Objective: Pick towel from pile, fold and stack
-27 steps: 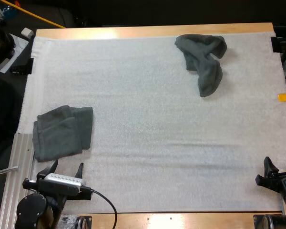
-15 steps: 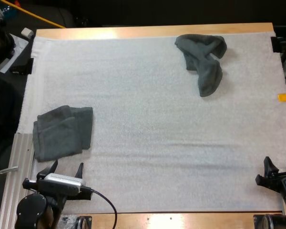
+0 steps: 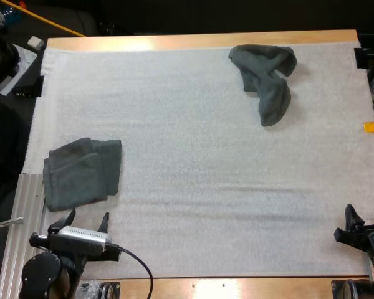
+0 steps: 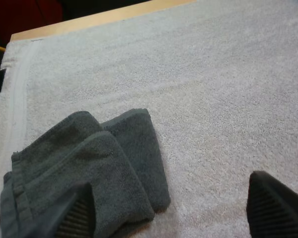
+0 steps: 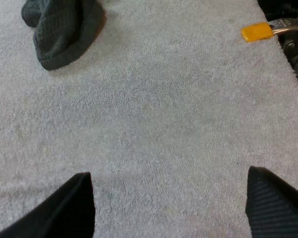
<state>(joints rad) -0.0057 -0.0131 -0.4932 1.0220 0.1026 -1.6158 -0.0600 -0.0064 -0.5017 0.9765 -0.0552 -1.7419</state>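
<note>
**Nothing has moved: one towel folded, one left to fetch**

Nothing has shifted since the earlier frames; both towels and both arms sit exactly where they were.

The crumpled towel (image 3: pixel 265 81) lies near the far right corner of the white mat (image 3: pixel 193 156). It is a dark grey-green heap with one end bunched close to the far edge and a tongue trailing toward the middle. It is well apart from both grippers and nothing touches it. Well away from it, by the mat's left edge and toward the near side, rests the folded towel (image 3: pixel 81 171). It is doubled over into a rough rectangle, with an upper layer sitting slightly askew on the lower one.

The left gripper (image 3: pixel 87 216) hangs just beside the folded towel's near edge, its fingers spread wide and clear of the cloth. The right gripper (image 3: pixel 365 212) waits at the near right corner of the mat, likewise spread wide over bare mat and holding nothing. The wooden table (image 3: pixel 199 40) shows as a strip beyond the mat's far edge.

As I judge it, one towel is already folded and set down to start the stack. The crumpled one has yet to be picked up, folded and laid on top, so about half the work is left. The right arm looks better placed to reach it.
</note>
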